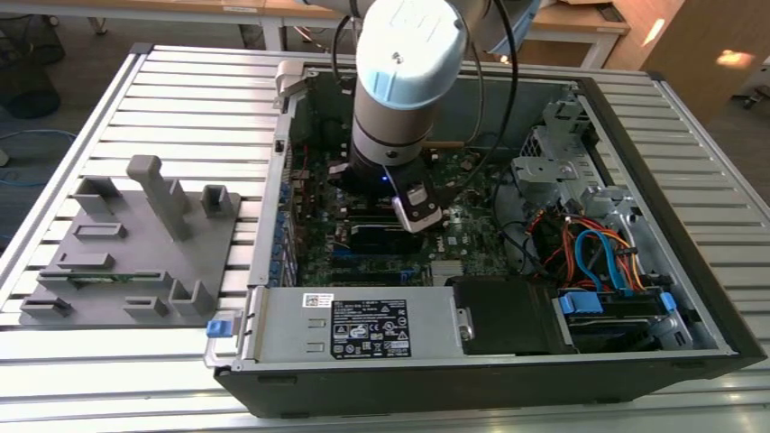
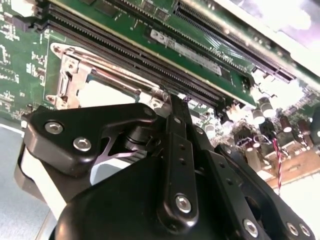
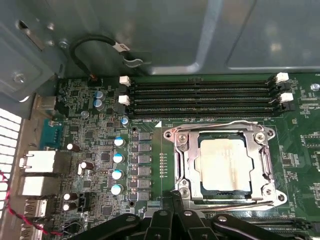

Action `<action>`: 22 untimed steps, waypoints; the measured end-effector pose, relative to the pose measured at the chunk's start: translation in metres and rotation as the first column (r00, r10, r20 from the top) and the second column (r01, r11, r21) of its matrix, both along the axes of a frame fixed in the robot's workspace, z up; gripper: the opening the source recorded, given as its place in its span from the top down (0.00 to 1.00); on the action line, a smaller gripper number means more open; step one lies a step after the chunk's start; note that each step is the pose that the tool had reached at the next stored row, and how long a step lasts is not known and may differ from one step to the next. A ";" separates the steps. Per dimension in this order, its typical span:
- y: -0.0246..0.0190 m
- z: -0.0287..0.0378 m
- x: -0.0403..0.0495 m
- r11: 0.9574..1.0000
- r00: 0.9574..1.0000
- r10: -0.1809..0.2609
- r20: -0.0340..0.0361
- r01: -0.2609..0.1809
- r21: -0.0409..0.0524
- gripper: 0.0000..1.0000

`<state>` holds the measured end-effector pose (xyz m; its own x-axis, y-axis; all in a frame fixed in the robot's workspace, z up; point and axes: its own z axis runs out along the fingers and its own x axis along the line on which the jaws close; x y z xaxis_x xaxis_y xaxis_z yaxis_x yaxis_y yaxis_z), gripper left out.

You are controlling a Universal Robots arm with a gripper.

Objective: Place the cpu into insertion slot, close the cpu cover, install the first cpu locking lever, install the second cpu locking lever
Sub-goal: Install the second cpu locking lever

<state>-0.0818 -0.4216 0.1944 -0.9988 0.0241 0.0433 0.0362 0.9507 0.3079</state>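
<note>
Here, in the exterior view, the robot arm (image 1: 407, 81) is reaching down into an open computer case (image 1: 673, 225) at frame centre. In the first wrist view, the cpu (image 3: 225, 165) is sitting in the insertion slot (image 3: 181, 159), right of centre, under the closed cpu cover (image 3: 264, 160). In the second wrist view, the gripper (image 2: 176, 111) fingers are pressing together near the socket's edge, clamping nothing visible.

— Where do we find the small flat square silver-grey cpu (image 3: 225, 166)?
— In the square silver-rimmed insertion slot (image 3: 181, 165), under the thin silver cpu cover (image 3: 264, 162), beside the long narrow black memory slots (image 3: 200, 99).
</note>
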 end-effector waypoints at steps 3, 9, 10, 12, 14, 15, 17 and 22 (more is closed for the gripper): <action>0.0000 0.0054 -0.0001 1.000 1.000 0.000 0.000 0.000 0.000 0.90; 0.0000 0.0172 -0.0001 1.000 1.000 0.000 0.000 0.000 0.000 0.90; 0.0000 0.0191 -0.0002 1.000 1.000 0.000 0.000 0.000 0.000 0.90; 0.0000 0.0230 -0.0002 1.000 1.000 0.000 0.000 0.000 0.000 0.90; 0.0000 0.0267 -0.0003 1.000 1.000 0.000 0.000 0.000 0.000 0.90; 0.0000 0.0279 -0.0004 1.000 1.000 0.000 0.000 0.000 0.000 0.90; 0.0000 0.0282 -0.0004 1.000 1.000 0.000 0.000 0.000 0.000 0.90; 0.0000 0.0294 -0.0004 1.000 1.000 0.000 0.000 0.000 0.000 0.90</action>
<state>-0.0822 -0.4216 0.2238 -0.9988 0.0240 0.0433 0.0362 0.9507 0.3080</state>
